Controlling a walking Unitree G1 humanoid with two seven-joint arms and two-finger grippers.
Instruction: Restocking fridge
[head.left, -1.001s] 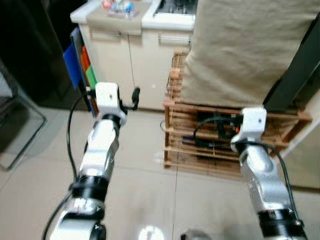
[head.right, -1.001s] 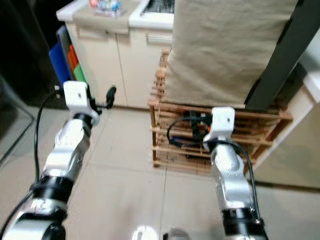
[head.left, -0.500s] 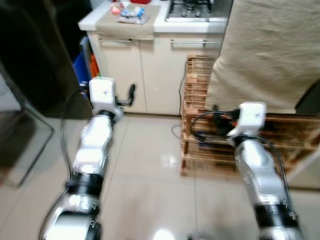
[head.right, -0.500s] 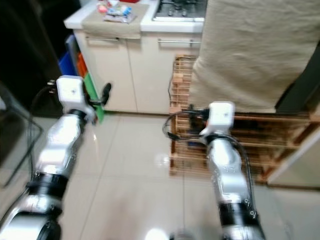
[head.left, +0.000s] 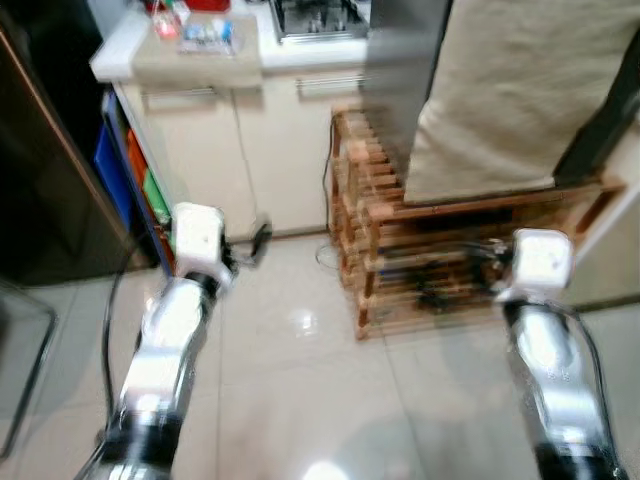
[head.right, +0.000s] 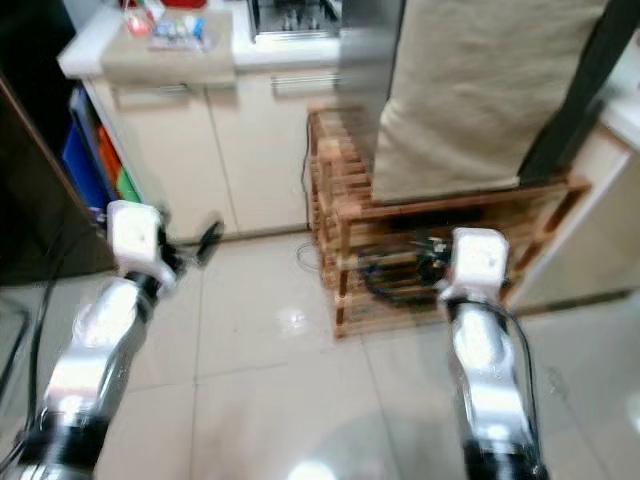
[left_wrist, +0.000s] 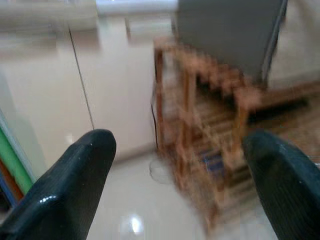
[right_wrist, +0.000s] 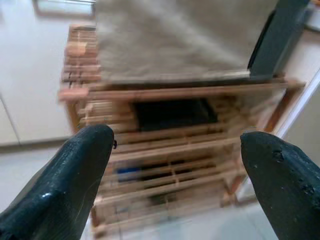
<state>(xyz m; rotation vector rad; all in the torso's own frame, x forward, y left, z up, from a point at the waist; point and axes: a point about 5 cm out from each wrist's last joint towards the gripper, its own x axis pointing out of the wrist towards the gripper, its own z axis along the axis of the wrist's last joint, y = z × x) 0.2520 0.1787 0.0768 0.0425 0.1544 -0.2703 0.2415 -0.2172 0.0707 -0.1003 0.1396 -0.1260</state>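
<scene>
While the views blur with motion, risks run as follows. Dark fridge front (head.left: 40, 150), at the robot's left edge (probably the task's fridge; nothing to stock is carried): could be missed if the heading holds. Wooden rack (head.left: 440, 250) under a beige cloth (head.left: 520, 90): near the right gripper (right_wrist: 175, 165), fingers wide apart and empty, which might clip it. Left gripper (left_wrist: 185, 175), likewise spread and empty, over bare floor tiles (head.left: 300, 380).

Wooden slatted rack (head.right: 400, 262) draped with beige cloth (head.right: 480, 90), beside cream cabinets (head.right: 215, 150); both silver arms extend over glossy tiled floor (head.right: 290, 400).
</scene>
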